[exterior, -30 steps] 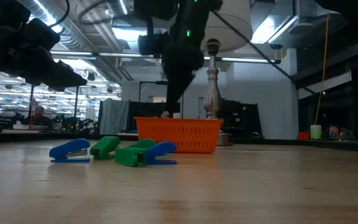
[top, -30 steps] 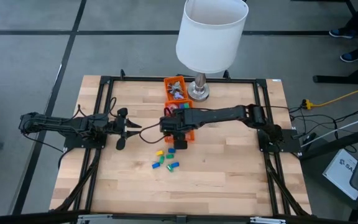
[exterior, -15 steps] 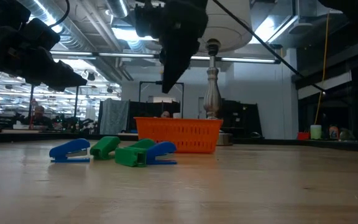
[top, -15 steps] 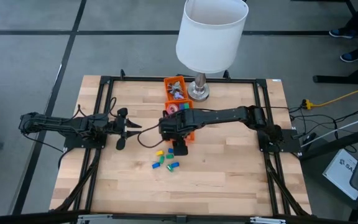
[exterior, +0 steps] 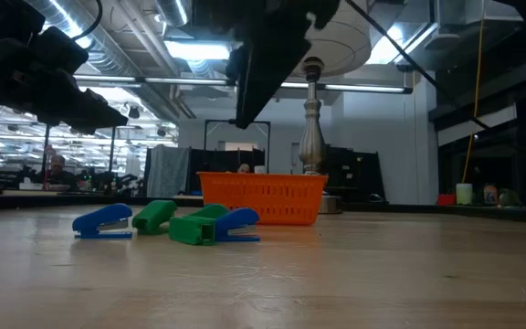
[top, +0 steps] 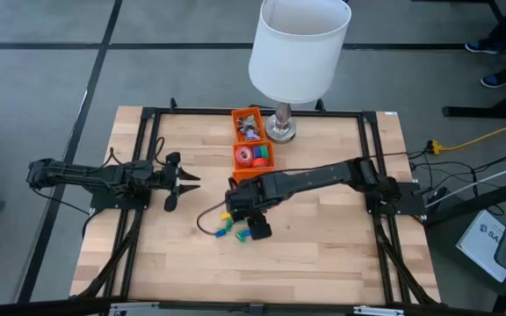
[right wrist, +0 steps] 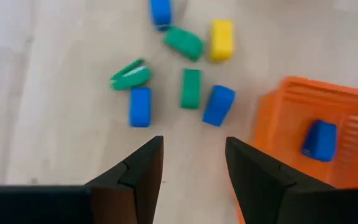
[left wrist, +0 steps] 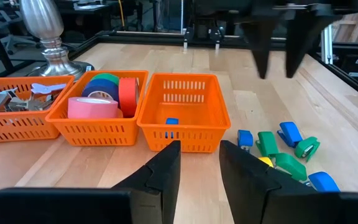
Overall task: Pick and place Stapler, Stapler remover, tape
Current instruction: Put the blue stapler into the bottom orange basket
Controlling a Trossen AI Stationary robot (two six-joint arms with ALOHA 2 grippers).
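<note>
The right gripper (right wrist: 188,165) hangs over the tabletop (top: 323,246) with its fingers spread wide and nothing between them, directly above the loose cluster of small staplers (right wrist: 191,88). This position suits a descent onto one piece. The staplers, in blue, green and yellow, lie just ahead of the fingertips, some touching and some apart. Beside the gripper stands the near orange basket (right wrist: 303,109), which already holds one blue stapler (right wrist: 319,139); the gripper probably works close to it to keep each transfer short. The tape rolls (left wrist: 101,99) sit sorted in the middle basket (left wrist: 98,127), farther from the gripper. The left gripper (left wrist: 199,165) waits with fingers apart, facing the basket row from the far side.
</note>
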